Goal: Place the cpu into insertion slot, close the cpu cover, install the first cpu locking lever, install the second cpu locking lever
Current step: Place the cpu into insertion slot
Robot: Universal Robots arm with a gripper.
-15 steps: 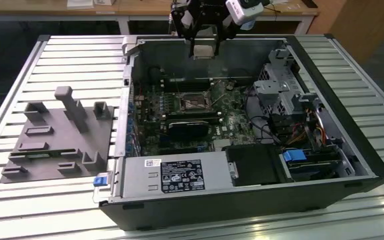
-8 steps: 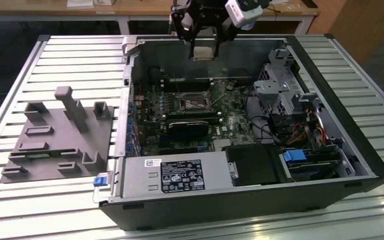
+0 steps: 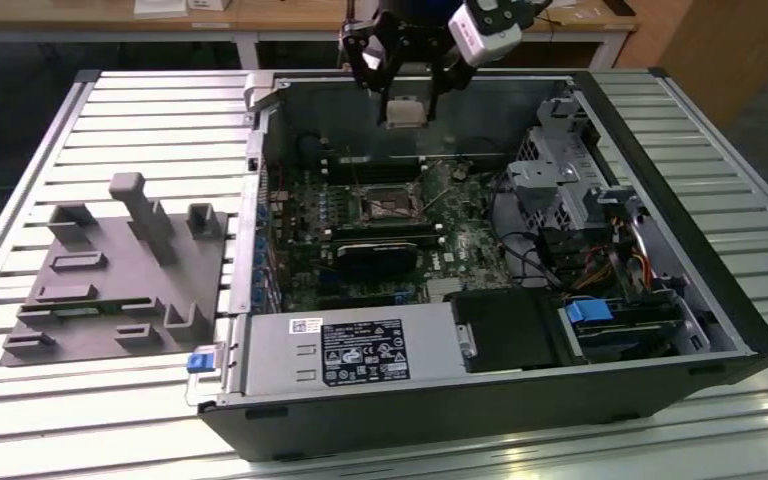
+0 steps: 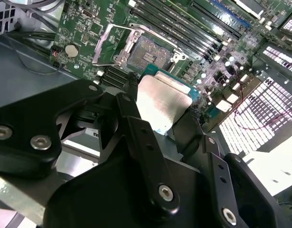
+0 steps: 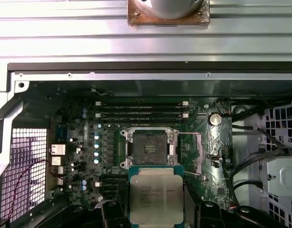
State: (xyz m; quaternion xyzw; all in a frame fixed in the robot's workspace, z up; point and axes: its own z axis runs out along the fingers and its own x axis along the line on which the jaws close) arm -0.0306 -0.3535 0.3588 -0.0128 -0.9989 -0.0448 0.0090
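My gripper hangs over the far side of the open computer case, shut on the cpu, a flat square chip with a silvery top. Both wrist views show the cpu pinched between the black fingers. Below it on the green board lies the insertion slot, dark, bare and uncovered. The cpu cover, a thin silvery frame, stands flipped open beside the slot. The cpu is well above the slot and apart from it.
A grey fixture plate with upright holders lies at the exterior view's left of the case. Inside the case are a power supply, a drive cage, cables, a black card and long memory slots. Metal case walls surround the board.
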